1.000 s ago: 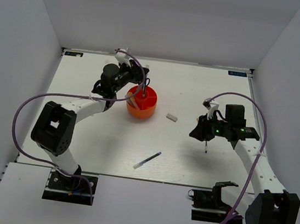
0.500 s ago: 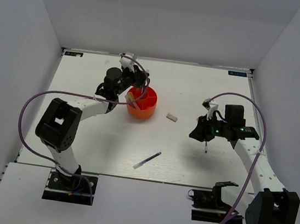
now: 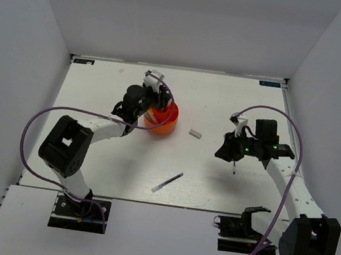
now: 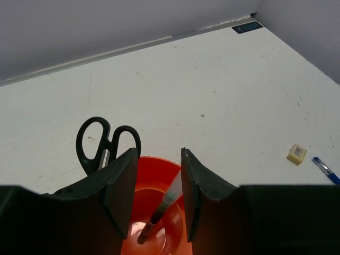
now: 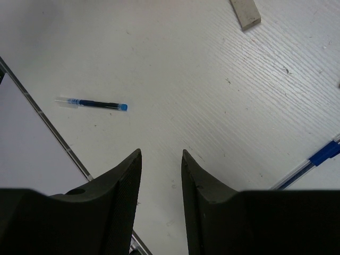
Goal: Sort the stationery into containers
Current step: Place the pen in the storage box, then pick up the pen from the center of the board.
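The round orange organiser (image 3: 166, 122) stands at the back centre of the table. My left gripper (image 3: 156, 107) hangs right over it, open. In the left wrist view a thin dark and green pen (image 4: 162, 210) stands loose inside the organiser (image 4: 151, 175), between the open jaws of the left gripper (image 4: 156, 151). Black-handled scissors (image 4: 106, 143) stick up just behind it. The eraser block (image 3: 195, 133) lies right of the organiser. A dark pen (image 3: 168, 182) lies near the front centre. My right gripper (image 5: 161, 153) is open and empty above bare table (image 3: 236, 150).
A blue-capped pen (image 5: 313, 162) lies beside the right gripper and shows past a small yellow block in the left wrist view (image 4: 325, 169). The dark pen (image 5: 93, 103) and eraser (image 5: 245, 13) show in the right wrist view. White walls enclose the table (image 3: 91, 155).
My left gripper has moved down over the organiser. The right arm has not moved.
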Tool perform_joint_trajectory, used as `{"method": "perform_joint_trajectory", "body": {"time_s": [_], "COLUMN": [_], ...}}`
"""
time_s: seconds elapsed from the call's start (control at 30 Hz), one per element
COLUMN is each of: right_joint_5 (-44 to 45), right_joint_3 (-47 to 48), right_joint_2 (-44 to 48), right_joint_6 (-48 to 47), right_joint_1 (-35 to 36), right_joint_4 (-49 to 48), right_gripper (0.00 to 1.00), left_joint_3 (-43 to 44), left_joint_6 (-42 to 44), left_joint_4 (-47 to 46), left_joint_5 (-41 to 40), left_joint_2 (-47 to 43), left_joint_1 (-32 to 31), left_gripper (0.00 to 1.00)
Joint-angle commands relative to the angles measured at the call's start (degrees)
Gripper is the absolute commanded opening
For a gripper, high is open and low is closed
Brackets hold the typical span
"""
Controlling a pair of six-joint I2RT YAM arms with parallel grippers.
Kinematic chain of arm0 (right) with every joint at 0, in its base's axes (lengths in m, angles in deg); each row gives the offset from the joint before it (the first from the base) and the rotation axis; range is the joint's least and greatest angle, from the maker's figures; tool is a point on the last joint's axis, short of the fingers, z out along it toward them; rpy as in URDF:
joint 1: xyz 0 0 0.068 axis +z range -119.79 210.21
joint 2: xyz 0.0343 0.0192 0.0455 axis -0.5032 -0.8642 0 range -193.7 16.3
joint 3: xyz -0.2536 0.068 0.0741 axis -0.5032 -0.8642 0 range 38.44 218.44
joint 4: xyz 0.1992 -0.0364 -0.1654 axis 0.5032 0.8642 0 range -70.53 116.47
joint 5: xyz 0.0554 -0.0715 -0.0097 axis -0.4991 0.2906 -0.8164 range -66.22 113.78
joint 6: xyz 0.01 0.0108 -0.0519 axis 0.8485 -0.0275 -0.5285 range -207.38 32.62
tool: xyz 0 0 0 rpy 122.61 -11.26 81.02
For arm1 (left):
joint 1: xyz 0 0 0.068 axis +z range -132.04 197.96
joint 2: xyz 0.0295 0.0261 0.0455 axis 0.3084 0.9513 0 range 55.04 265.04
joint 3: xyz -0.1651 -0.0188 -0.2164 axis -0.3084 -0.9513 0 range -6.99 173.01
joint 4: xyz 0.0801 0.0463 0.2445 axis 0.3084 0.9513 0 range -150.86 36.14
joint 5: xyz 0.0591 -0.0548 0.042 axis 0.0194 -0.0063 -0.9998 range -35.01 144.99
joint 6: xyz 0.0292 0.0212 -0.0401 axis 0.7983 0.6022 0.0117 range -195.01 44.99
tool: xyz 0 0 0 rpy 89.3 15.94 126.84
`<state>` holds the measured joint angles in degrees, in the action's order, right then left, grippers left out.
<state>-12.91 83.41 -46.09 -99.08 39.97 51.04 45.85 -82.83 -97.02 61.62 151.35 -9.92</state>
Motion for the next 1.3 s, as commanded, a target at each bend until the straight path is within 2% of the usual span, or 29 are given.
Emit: {"method": "perform_joint_trajectory", "body": {"time_s": [0.0,0.1,0.17,0.2,0.23,0.27,0.3,0.33,0.37,0.4,0.43,0.47,0.5,0.53,0.57,0.67,0.7,0.8,0.97,1.27], "right_joint_5": [-1.4,-1.5,-1.2,-1.0,0.0,1.2,2.7,3.5,4.4,5.4,5.8,6.4,6.7,6.9,6.9,7.8,7.8,7.9,6.9,5.1], "right_joint_3": [0.2,0.1,0.2,0.1,0.0,0.1,0.0,0.1,0.4,0.6,1.3,1.5,1.5,1.7,2.0,2.3,2.4,2.2,2.1,2.5], "right_joint_2": [0.0,0.5,0.8,1.0,1.3,1.5,1.5,1.3,1.2,0.6,0.3,0.2,-0.2,-0.8,-0.8,-1.5,-1.7,-1.8,-1.8,-1.9], "right_joint_6": [-0.6,-0.6,-0.7,-0.7,-0.6,-0.4,-0.3,-0.2,-0.2,-0.5,-0.6,-0.5,-0.7,-0.7,-0.8,-1.0,-1.0,-1.1,-1.0,-1.1], "right_joint_1": [-0.5,-0.4,-0.5,-0.6,-0.6,-0.8,-0.7,-0.8,-0.9,-0.9,-1.0,-1.1,-1.1,-1.1,-1.1,-1.1,-1.2,-1.6,-2.6,-3.7], "right_joint_4": [0.0,0.0,0.0,0.0,0.0,-0.1,-0.2,-0.1,-0.1,0.8,1.1,1.3,1.4,1.7,1.9,2.4,2.4,2.4,2.7,3.1], "right_gripper": [0.4,0.4,0.43,0.47,0.64,0.7,0.72,0.72,0.53,0.31,0.09,0.0,0.0,0.0,0.01,0.29,0.29,0.3,0.3,0.32], "left_joint_3": [-0.5,-0.7,-1.3,-1.2,-0.7,0.8,1.8,4.4,5.3,8.5,9.2,10.2,10.0,9.4,8.7,4.9,4.1,4.6,7.4,7.9], "left_joint_6": [2.1,3.1,3.5,4.9,5.8,6.6,9.8,10.0,9.8,9.1,8.9,8.2,8.3,5.1,4.4,3.2,3.0,2.5,3.0,2.0], "left_joint_4": [1.1,2.8,6.1,7.6,13.1,20.9,30.9,35.8,44.9,54.3,58.4,67.0,68.8,70.0,71.0,70.0,68.8,67.1,66.1,63.9], "left_joint_5": [-1.2,-1.4,-1.5,-1.6,-2.1,-2.6,-3.0,-4.2,-4.1,-3.6,-1.2,-0.5,0.6,1.5,1.4,-1.6,-1.8,-2.9,-5.5,-6.3], "left_joint_2": [-6.2,-9.6,-11.4,-15.1,-17.5,-18.9,-21.2,-21.9,-22.0,-21.9,-21.5,-20.6,-20.3,-19.6,-18.9,-16.1,-15.4,-10.8,-4.0,1.7], "left_joint_1": [-0.7,-1.0,-1.8,-2.6,-4.1,-5.1,-7.8,-9.0,-13.1,-14.4,-15.6,-18.8,-20.0,-21.1,-24.3,-29.3,-29.9,-32.1,-33.9,-36.6], "left_gripper": [0.49,0.54,0.52,0.47,0.25,0.12,0.02,0.0,0.0,0.0,0.09,0.23,0.35,0.42,0.6,0.62,0.62,0.5,0.5,0.55]}}
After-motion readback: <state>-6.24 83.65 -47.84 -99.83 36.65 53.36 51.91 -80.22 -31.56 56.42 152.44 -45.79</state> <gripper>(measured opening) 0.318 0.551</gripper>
